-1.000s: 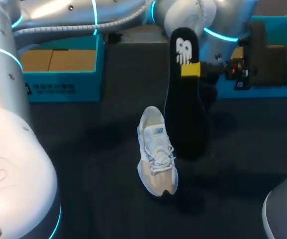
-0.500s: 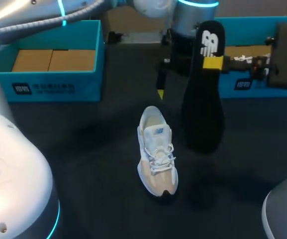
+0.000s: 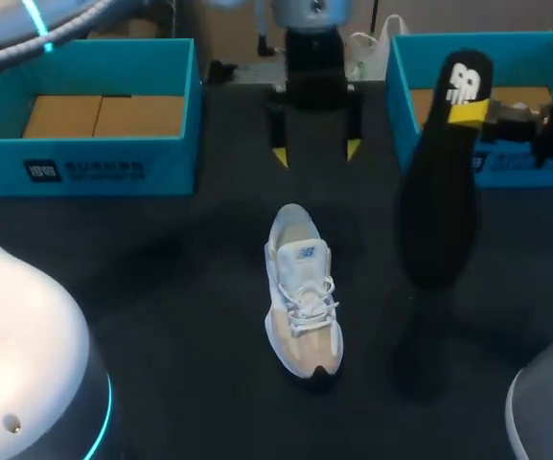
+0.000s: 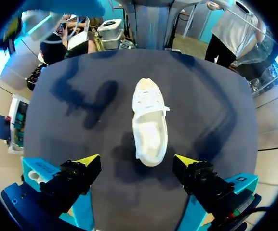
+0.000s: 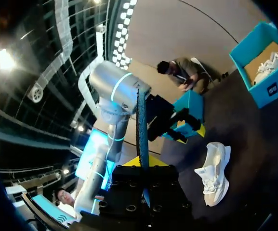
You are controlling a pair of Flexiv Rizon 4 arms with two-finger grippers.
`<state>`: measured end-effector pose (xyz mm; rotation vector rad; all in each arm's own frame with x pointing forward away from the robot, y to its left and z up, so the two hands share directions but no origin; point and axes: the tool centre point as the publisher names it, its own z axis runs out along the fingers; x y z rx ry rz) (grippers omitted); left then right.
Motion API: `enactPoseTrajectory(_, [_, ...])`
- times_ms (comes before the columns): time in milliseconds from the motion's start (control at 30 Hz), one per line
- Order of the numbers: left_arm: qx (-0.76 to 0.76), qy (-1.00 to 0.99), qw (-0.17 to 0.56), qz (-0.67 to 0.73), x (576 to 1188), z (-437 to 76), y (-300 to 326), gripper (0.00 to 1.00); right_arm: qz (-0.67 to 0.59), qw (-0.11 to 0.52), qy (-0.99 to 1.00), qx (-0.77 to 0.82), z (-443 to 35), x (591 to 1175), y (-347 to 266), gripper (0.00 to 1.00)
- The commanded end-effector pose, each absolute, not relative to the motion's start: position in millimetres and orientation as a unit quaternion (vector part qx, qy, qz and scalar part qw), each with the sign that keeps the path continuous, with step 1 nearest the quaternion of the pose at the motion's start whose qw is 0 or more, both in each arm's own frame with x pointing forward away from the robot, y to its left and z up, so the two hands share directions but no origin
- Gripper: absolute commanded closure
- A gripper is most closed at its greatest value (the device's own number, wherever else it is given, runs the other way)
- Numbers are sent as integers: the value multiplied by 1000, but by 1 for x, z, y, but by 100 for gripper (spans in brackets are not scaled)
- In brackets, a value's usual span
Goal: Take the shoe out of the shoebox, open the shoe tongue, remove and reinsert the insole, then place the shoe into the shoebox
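Observation:
A white and beige shoe [image 3: 301, 292] lies on the dark table, toe towards the near edge, its opening empty [image 4: 150, 125]. My left gripper [image 3: 316, 151] hangs open above the table just beyond the shoe's heel; in the left wrist view its yellow fingertips [image 4: 88, 160] flank the heel, apart from it, around my left gripper's gap [image 4: 138, 161]. My right gripper [image 3: 468, 112] is shut on the black insole [image 3: 441, 196], which hangs upright to the right of the shoe. The right wrist view shows the insole [image 5: 142, 127] edge-on between my right gripper's [image 5: 146, 166] fingers, with the shoe [image 5: 216, 171] beyond.
A teal shoebox [image 3: 84, 168] with a cardboard lining stands at the back left. A second teal box [image 3: 403, 86] stands at the back right, behind the held insole; the right wrist view shows a teal box [image 5: 273, 84] with another white shoe [image 5: 269, 65] in it.
My right arm has carried the insole to the right, away from the shoe. My left gripper has swung in to the middle, behind the shoe's heel. The shoe has not moved.

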<state>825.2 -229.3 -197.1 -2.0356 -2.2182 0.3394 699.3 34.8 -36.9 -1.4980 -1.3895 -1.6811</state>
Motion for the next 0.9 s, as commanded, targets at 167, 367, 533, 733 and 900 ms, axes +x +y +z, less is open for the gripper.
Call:
enactPoseTrajectory(167, [-646, -709, -108, 262, 812, -168, -201, 0, -592, 292, -469, -586, -62, 703, 15, 100])
enactPoseTrajectory(367, [-640, -695, -136, 298, 805, -154, -194, 0, -573, 309, -465, -600, -70, 724, 10, 100])
enactPoseTrajectory(533, [-641, -675, -158, 330, 797, -145, -189, 0, -565, 320, -472, -596, -74, 748, 13, 100])
enactPoseTrajectory(733, [-647, -653, -183, 349, 786, -135, -184, 0, -555, 333, -484, -589, -78, 777, 17, 100])
enactPoseTrajectory(900, [-648, -633, -205, 370, 780, -126, -175, 0, -550, 343, -492, -581, -80, 795, 21, 100])
